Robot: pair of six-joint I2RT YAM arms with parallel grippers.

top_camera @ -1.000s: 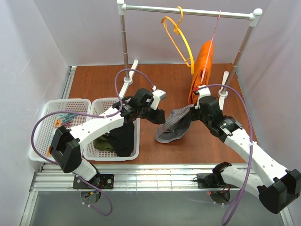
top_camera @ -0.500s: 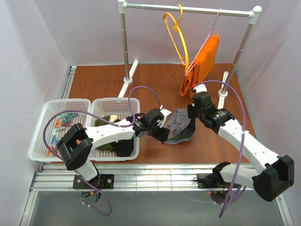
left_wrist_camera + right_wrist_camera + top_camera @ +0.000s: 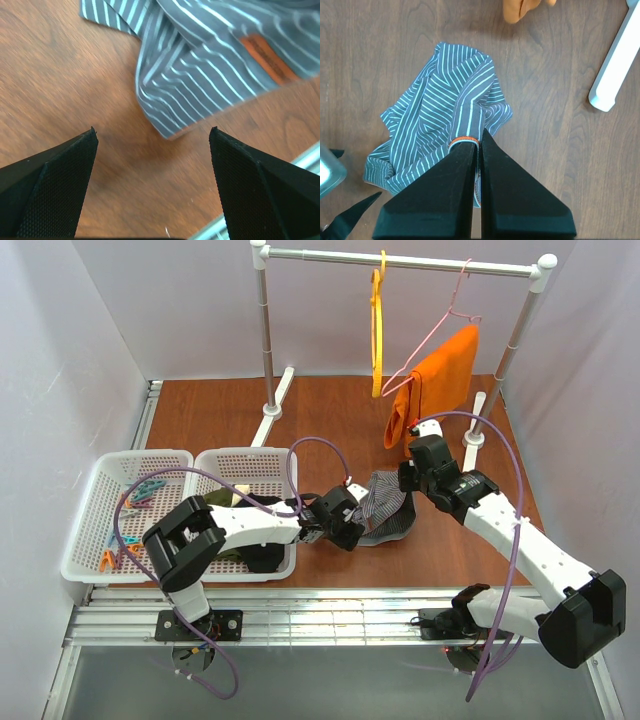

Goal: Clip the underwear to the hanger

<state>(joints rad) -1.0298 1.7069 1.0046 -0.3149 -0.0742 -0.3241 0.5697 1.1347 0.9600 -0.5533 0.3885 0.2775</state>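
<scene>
Two grippers are readying the underwear, bunched at 4 o'clock off table centre: right gripper is pinching one fold, left gripper is hovering spread and empty at its 8 o'clock, probably needing a hem grip before lifting toward the hanger at 12 o'clock.

The left arm and the right arm are slim robot limbs with white moulded link shells between chunky black joint housings. A thin purple cable runs along the left limb, and a matching purple lead along the right. Each rises from a black base block. The left claw has black wedge-shaped fingers with finely knurled faces. The right claw shows smooth, matte black wedges.
</scene>
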